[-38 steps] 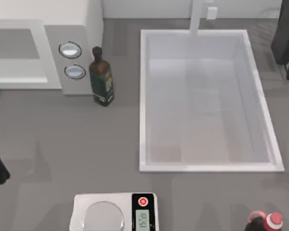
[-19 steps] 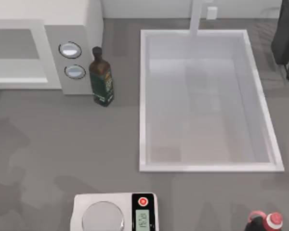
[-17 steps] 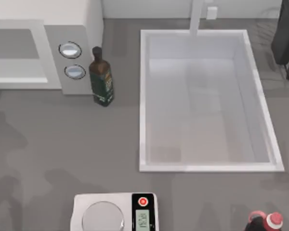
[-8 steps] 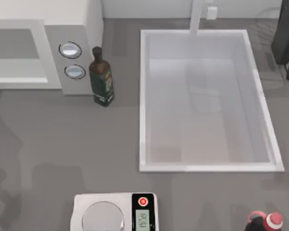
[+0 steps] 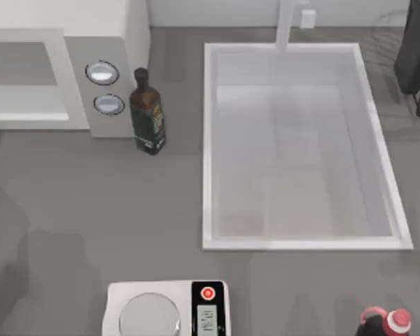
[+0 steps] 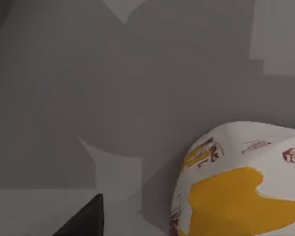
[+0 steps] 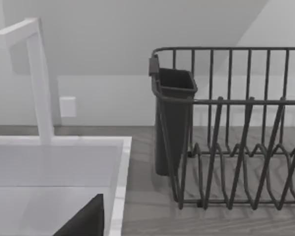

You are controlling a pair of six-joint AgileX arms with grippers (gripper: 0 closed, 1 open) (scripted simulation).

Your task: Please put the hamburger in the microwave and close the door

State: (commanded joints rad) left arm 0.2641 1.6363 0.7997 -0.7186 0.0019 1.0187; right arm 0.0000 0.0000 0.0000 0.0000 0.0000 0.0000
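Note:
The hamburger [image 6: 241, 182] is a rounded lump in white wrap with a yellow patch and red print. It lies on the grey counter in the left wrist view, close to a dark piece of my left gripper [image 6: 83, 223]. The microwave [image 5: 70, 77] stands at the back left of the top view, a white box with two round dials [image 5: 102, 72] on its grey panel. Its front shows a grey cavity [image 5: 21, 63]. The door is out of view. A dark piece of my right gripper [image 7: 83, 221] shows over the sink's corner, facing the dish rack.
A dark oil bottle [image 5: 148, 115] stands just right of the microwave. The big white sink [image 5: 207, 140] with its faucet [image 5: 287, 24] takes the middle right. A kitchen scale [image 5: 168, 311] and a red-capped bottle [image 5: 385, 322] sit at the front edge. A dark dish rack [image 7: 236, 147] stands far right.
The dark shape of my left arm at the top view's left edge has moved out of the picture, and its shadows have slid across the counter. Nothing else has moved.

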